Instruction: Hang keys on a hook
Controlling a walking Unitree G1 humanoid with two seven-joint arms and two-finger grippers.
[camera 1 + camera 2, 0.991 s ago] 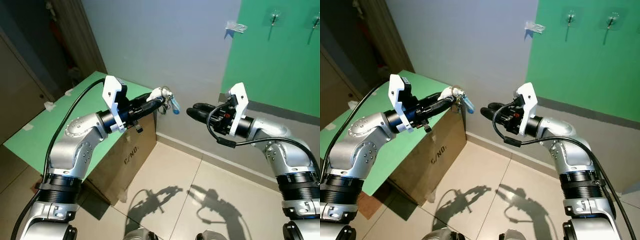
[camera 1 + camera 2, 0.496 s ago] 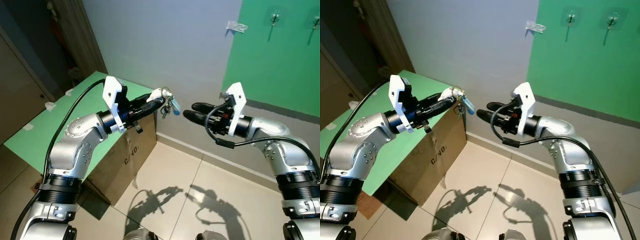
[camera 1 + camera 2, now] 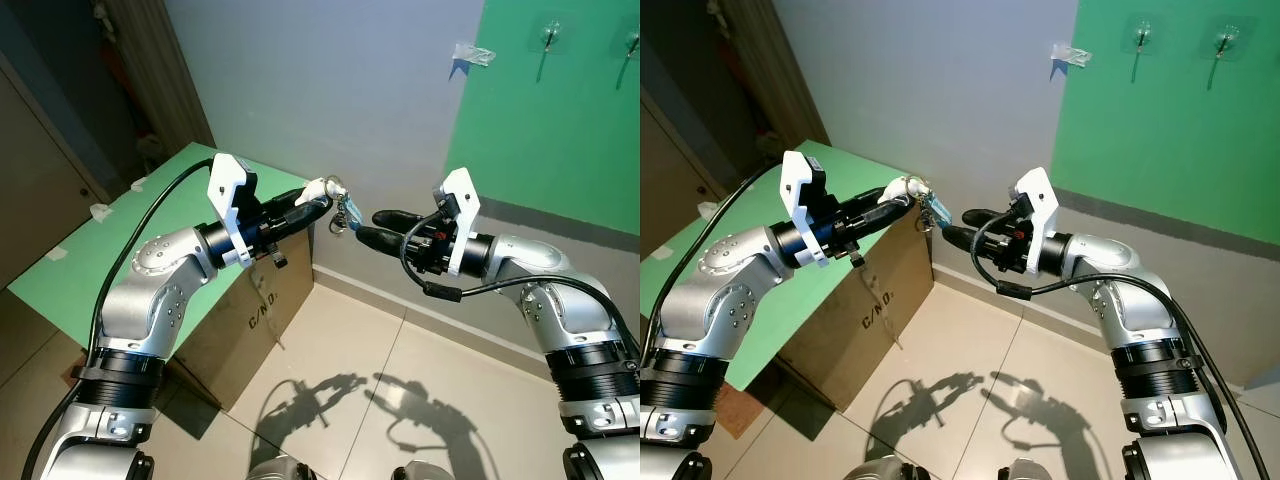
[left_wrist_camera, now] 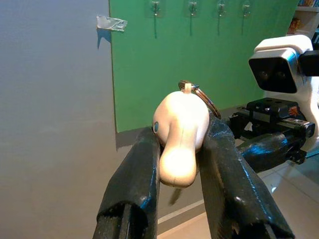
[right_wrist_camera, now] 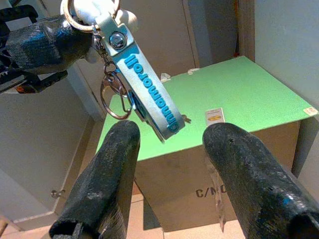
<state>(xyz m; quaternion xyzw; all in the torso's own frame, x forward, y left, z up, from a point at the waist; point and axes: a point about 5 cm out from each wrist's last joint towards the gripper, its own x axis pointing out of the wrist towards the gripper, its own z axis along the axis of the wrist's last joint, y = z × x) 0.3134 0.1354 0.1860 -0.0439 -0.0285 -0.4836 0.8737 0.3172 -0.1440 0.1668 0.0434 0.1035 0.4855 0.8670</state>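
Observation:
My left gripper (image 3: pixel 318 199) is shut on the cream fob (image 4: pixel 179 134) of a key bunch (image 3: pixel 345 212) and holds it out in mid-air. A metal ring (image 4: pixel 204 97), a blue lettered strap (image 5: pixel 147 92) and a clip hang from the fob. My right gripper (image 3: pixel 371 226) is open and reaches in from the right, its two fingers spread just below and to either side of the strap's lower end (image 5: pixel 172 137), without touching it. Clear wall hooks (image 3: pixel 548 38) are stuck high up on the green wall panel (image 3: pixel 560 130), far above both grippers.
A cardboard box (image 3: pixel 255 310) with a green top (image 3: pixel 110 240) stands under my left arm against the grey wall. A strip of clear tape (image 3: pixel 472 52) is on the wall near the panel's edge. Tiled floor (image 3: pixel 400 380) lies below.
My right gripper has moved left toward the hanging keys and its fingers have spread apart around the strap. The left gripper still holds the fob in about the same place.

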